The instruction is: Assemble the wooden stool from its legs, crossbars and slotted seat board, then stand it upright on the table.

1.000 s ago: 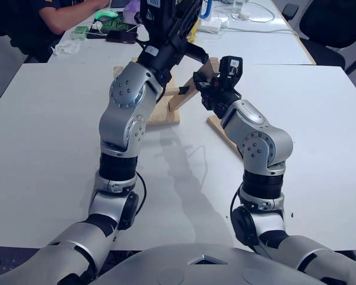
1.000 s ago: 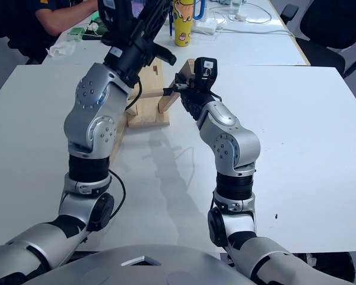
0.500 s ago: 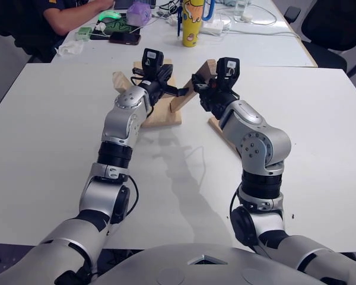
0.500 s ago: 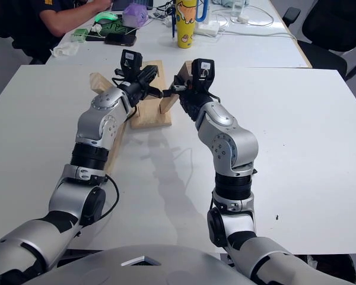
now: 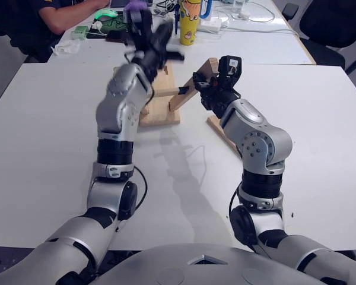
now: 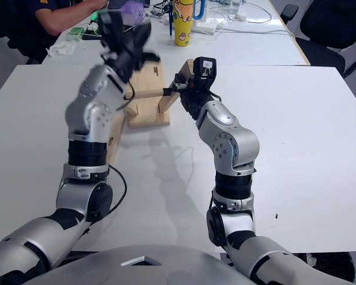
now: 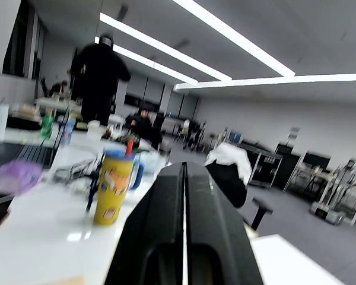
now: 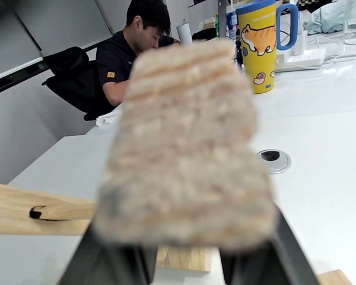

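White surface (image 5: 47, 119) in an open office. The right hand (image 5: 197, 83) is clamped on a wooden leg (image 5: 179, 101), held tilted over the slotted seat board (image 5: 159, 113), probably to keep the crossbar (image 5: 165, 92) seated in it. The left hand (image 7: 184, 178) hangs high, fingers pressed together, empty. Count: one board, one crossbar, one held leg, a second leg standing in the board, and two loose pieces: one beside the right arm (image 5: 216, 126), another by the left arm (image 6: 115, 138).

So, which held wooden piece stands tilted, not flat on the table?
The leg in the right claw: it slants upward, while the seat board and the loose piece by the right arm lie flat.
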Motion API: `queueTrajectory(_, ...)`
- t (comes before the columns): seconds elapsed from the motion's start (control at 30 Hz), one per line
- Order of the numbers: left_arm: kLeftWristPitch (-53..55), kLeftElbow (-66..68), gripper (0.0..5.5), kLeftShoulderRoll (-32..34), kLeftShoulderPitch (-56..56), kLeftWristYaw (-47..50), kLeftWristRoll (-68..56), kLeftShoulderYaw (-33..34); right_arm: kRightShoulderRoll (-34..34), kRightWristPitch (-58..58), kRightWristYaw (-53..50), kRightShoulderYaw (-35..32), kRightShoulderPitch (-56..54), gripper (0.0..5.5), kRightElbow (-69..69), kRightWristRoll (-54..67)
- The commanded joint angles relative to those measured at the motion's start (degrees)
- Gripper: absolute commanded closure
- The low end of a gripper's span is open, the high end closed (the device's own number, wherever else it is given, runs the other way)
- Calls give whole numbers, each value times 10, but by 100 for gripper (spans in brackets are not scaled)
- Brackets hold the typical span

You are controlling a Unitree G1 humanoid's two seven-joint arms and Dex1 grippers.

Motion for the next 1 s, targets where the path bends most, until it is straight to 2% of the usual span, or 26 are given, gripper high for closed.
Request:
queueTrajectory(0.03,26,-68,550,-9,-32,50,-74,59,-11,32,-5,-1,29,445,33,-13)
queueTrajectory(0.17,38,-90,550,42,-27,70,-104,111,-35,36,8,-11,13,445,39,-10)
queueTrajectory(0.3,36,-57,550,92,18,73,-103,160,-92,46,53,-19,-21,445,58,-2)
queueTrajectory(0.4,31,-42,550,105,51,76,-101,176,-149,61,110,-20,-44,445,83,15)
queueTrajectory(0.73,26,-14,550,93,138,61,-72,127,-343,111,330,3,-60,445,89,95)
queueTrajectory(0.9,20,-4,550,87,161,51,-60,102,-399,79,424,30,-76,445,102,107)
queueTrajectory(1.0,22,-8,550,86,178,49,-47,83,-408,48,447,48,-98,445,130,92)
